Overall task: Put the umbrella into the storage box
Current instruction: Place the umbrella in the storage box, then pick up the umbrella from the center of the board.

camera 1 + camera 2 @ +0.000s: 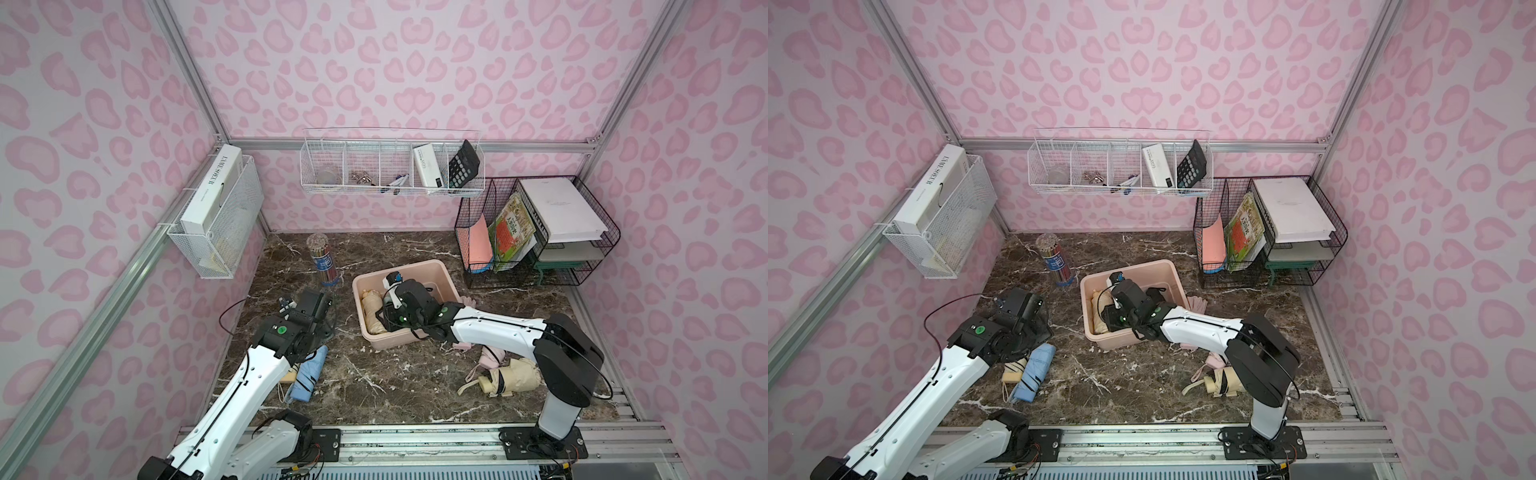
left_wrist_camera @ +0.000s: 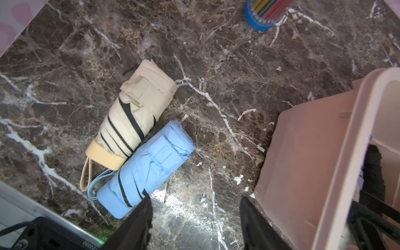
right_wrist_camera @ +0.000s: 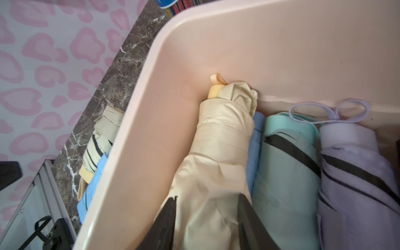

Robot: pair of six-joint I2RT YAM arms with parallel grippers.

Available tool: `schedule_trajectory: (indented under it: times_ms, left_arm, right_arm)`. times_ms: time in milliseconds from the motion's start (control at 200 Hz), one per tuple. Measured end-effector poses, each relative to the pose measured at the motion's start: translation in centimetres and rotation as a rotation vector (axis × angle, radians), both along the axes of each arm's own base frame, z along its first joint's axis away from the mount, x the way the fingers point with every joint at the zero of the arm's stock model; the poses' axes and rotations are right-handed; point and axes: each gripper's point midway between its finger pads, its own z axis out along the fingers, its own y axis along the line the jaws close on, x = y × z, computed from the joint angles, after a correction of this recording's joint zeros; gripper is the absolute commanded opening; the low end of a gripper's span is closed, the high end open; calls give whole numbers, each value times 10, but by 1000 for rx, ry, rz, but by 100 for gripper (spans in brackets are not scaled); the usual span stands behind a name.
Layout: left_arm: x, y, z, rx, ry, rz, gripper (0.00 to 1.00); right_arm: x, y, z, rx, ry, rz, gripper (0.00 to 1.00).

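near-left corner of the dark brown marble-look tabletop (image 1: 415, 395): a sky-blue folded fabric umbrella (image 2: 147, 164) and a cream folded umbrella with black stripes (image 2: 134, 112) lie flat, touching along their sides, wrist loops toward the near edge. left gripper (image 2: 194, 198) hangs over bare top between the blue one and the peach-pink plastic storage box (image 2: 303, 162), jaws wide, nothing in them.

near-right corner: a loose black-striped cream umbrella (image 1: 515, 376) and a pale pink one (image 1: 488, 359), partly under the right arm.

middle of the top: the storage box. right gripper (image 3: 207, 195) is down inside it, jaws narrow, pinching a cream fabric umbrella (image 3: 216, 140) from both sides. that umbrella is inside the rim, along the wall facing the left arm, yellow handle end butted into the corner. it looks propped up rather than flat. beside it: a blue sliver, a mint-green umbrella (image 3: 287, 173), a lilac-white one (image 3: 357, 173), packed side to side.

far-left: clear tube of coloured pencils (image 1: 324, 262), apart from the box.

risks, my read:
- loose cloth snags a finger on the way out, umbrella rides up over the rim.
- pushing it down against the corner shoves or tips the light box.
- box floor looks nearly full; the five outside may have to stack.
- left pick: the pair touch, so grabbing blue drags the striped one; loops could catch.
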Motion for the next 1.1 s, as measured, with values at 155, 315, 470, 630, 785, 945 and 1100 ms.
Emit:
schedule_trajectory:
  times_ms: [155,315,470,630,785,945,1100]
  left_arm:
    - [-10,9,-8,-9,21,60,65]
    - [-15,16,-16,13,58,65,70]
    - [-11,20,-32,33,120,22,81]
    - [1,19,-46,6,137,-25,84]
    - [20,19,-58,6,140,-73,85]
    - [35,23,-75,-25,162,-83,86]
    - [42,16,-90,-65,192,-98,88]
  right_arm:
    - [-1,8,-10,-17,30,31,40]
    - [-2,7,7,-6,2,45,57]
    - [2,-2,57,48,-114,25,59]
    - [2,-20,90,85,-218,-8,57]
    - [1,-41,106,98,-286,-54,56]
    - [4,-59,124,101,-354,-110,55]
    - [7,-72,129,88,-383,-149,56]
